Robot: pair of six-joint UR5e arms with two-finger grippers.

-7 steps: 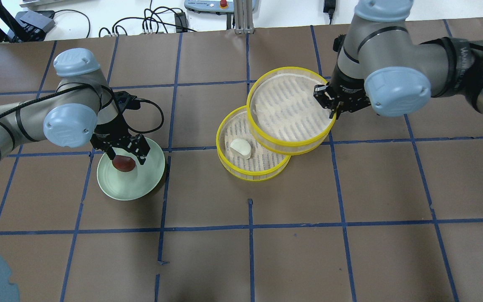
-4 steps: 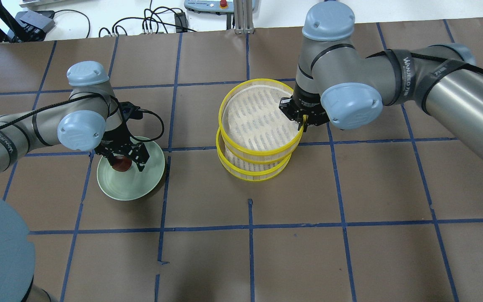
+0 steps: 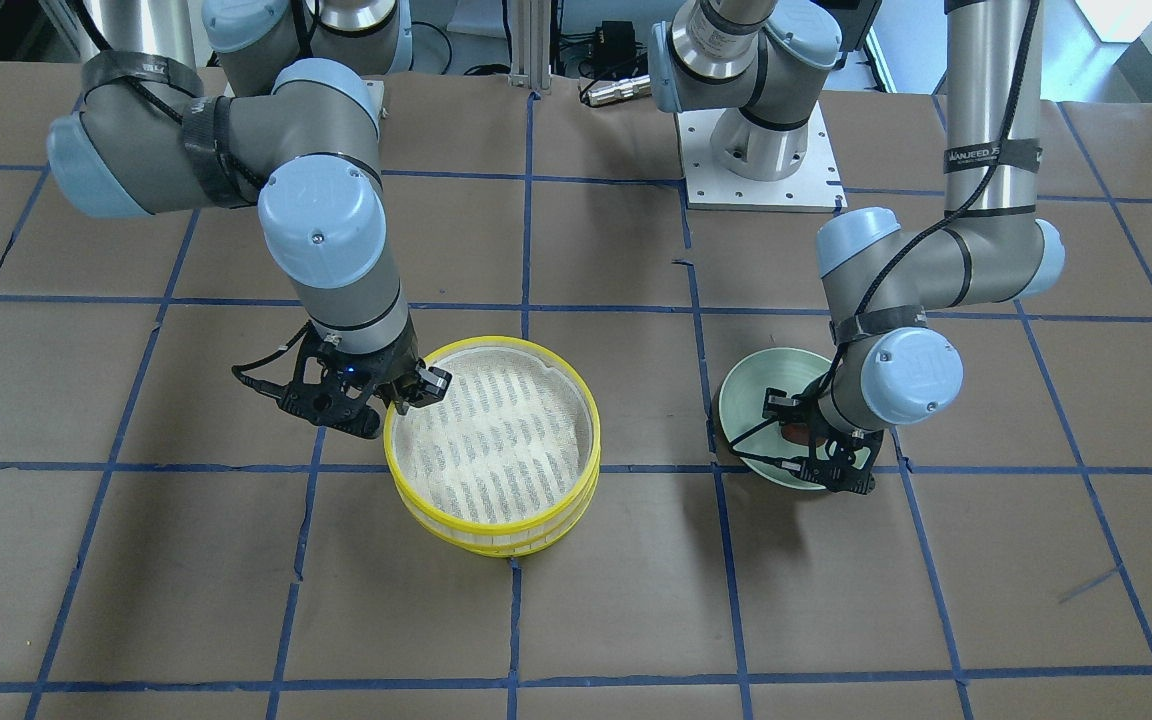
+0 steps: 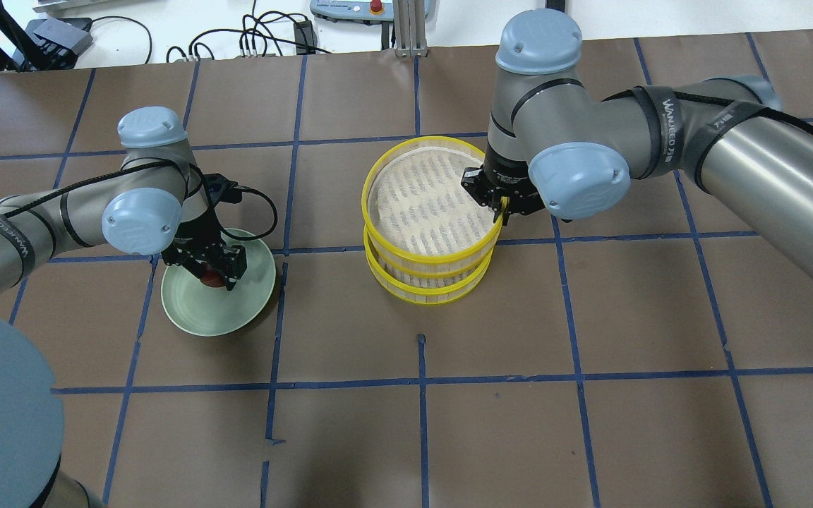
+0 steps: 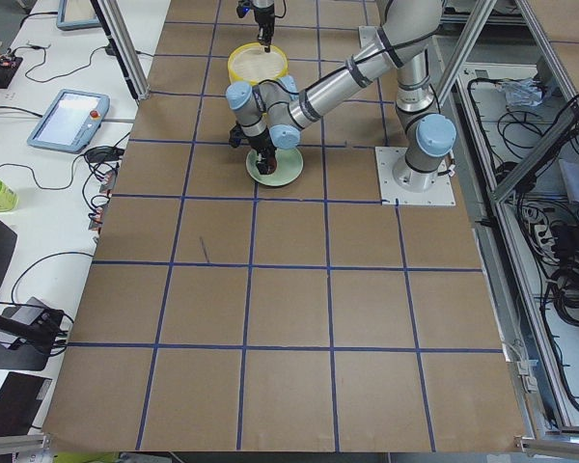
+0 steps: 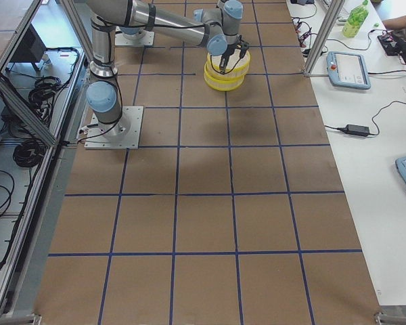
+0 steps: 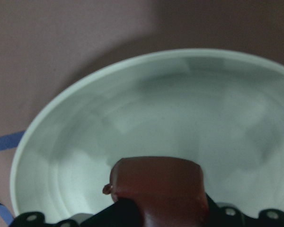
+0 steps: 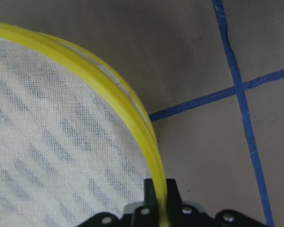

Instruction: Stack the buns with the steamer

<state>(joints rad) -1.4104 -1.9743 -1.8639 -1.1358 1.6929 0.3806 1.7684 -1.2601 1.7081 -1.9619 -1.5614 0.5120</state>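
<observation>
Right claw (image 4: 502,208): pinched narrow on the rim of the upper tray (image 4: 413,204), one finger inside the yellow wall and one outside.
Upper tray: it sits over the lower tray (image 4: 420,293), nearly lined up. I cannot tell whether it is fully seated.
Left claw (image 4: 214,270): closed around the brown bun (image 7: 156,182), low over the green plate (image 4: 202,317). I cannot tell whether the bun has left the plate.
White bun: not visible in any view. If it lies in the lower tray, the upper tray hides it.
Risk, release: if I open the right claw while the upper tray is tilted or off centre, I expect it to drop askew or slide off onto the counter (image 4: 590,317).
Risk, pull-away: the inside finger could catch the rim as I withdraw and drag both trays sideways, since neither looks fixed down.
Risk, squeeze: the bun looks soft. Too hard a grip would dent it, and too light a grip could let it slip out on the way across.
Risk, plate: the plate may skid or tip if the claw drags on it as it lifts.
Risk, arms: the left arm has to bring the bun to the stack where the right arm stands, so they could collide unless the right one clears first.
</observation>
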